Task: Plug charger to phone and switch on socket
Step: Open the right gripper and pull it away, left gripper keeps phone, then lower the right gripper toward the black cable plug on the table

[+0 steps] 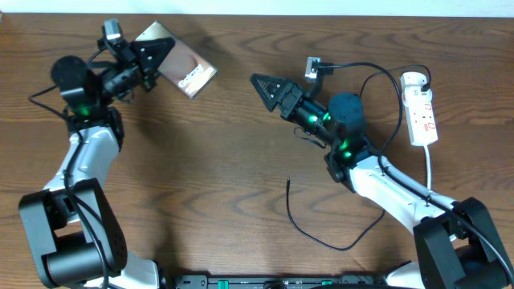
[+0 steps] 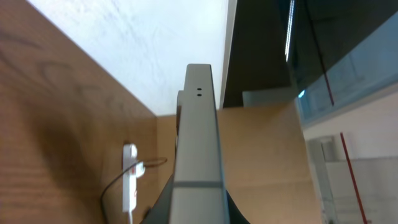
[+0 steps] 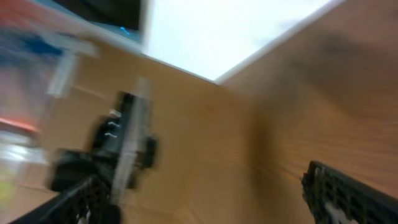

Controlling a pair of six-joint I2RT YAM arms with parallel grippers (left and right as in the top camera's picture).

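Left gripper [image 1: 157,54]: jaws clamped on the phone [image 1: 189,72], which looked tilted up off the table [image 1: 201,160] at the far-left corner. The wrist view ran along its thin edge.

Right gripper [image 1: 269,90]: jaws spread wide and empty, mid-table, pointed toward the phone.

The charger [image 1: 291,186] tip lay loose on the wood near that arm, its cable looping toward the socket [image 1: 422,108] at far right.

Step judged: fetching the connector. Next, the right jaws must drop onto the tip, pinch it squarely, and align it with the phone's port.

Left gripper [image 1: 157,56] grips phone [image 1: 186,71] top left; charger [image 1: 288,197] tip free mid-table; socket [image 1: 422,112] far right.
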